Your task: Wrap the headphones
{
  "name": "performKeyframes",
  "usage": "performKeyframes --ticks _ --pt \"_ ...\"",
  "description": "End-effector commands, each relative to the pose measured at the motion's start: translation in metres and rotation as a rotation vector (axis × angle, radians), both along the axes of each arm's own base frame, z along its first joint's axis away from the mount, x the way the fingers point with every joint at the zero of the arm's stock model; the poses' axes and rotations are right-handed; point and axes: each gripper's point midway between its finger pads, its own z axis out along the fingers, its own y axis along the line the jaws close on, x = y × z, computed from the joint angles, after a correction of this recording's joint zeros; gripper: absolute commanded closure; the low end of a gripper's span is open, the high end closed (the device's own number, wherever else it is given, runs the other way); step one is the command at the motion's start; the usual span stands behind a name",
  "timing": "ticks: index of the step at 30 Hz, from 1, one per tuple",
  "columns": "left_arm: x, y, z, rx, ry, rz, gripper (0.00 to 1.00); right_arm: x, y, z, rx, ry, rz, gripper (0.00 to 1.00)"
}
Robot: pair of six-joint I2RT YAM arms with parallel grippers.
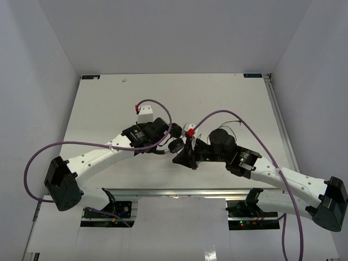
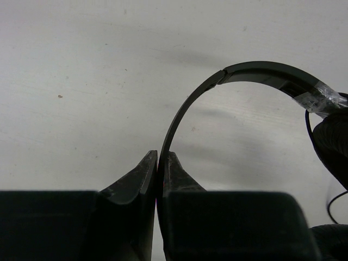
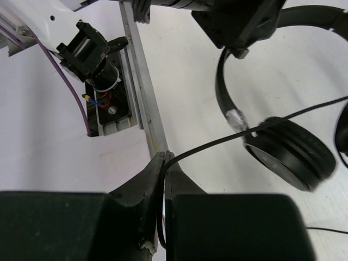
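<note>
The black headphones [image 1: 175,145] are held just above the table's middle, between the two arms. My left gripper [image 2: 160,156] is shut on the thin headband [image 2: 255,70], which arches up and to the right towards an earcup [image 2: 333,142]. In the top view the left gripper [image 1: 169,137] sits just left of the two earcups. My right gripper [image 3: 165,156] is shut on the thin dark cord [image 3: 261,128], which runs taut up and to the right past an earcup [image 3: 288,153]. In the top view the right gripper [image 1: 183,157] is just right of the headphones. The plug is not visible.
Purple robot cables [image 1: 163,111] loop over both arms. A metal rail [image 3: 142,92] runs along the table's near edge, with the left arm's base [image 3: 89,51] beside it. A small red part [image 1: 190,132] sits by the grippers. More thin cord [image 1: 235,122] lies behind the right wrist.
</note>
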Motion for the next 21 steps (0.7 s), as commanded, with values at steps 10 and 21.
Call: performKeyframes --ticks 10,21 --pt "0.001 -0.022 0.069 -0.409 -0.218 -0.032 1.00 0.004 0.034 -0.018 0.071 -0.085 -0.145 0.92" --pt "-0.020 -0.001 0.091 -0.469 -0.272 -0.061 1.00 0.020 0.021 -0.051 0.045 -0.130 -0.267 0.92"
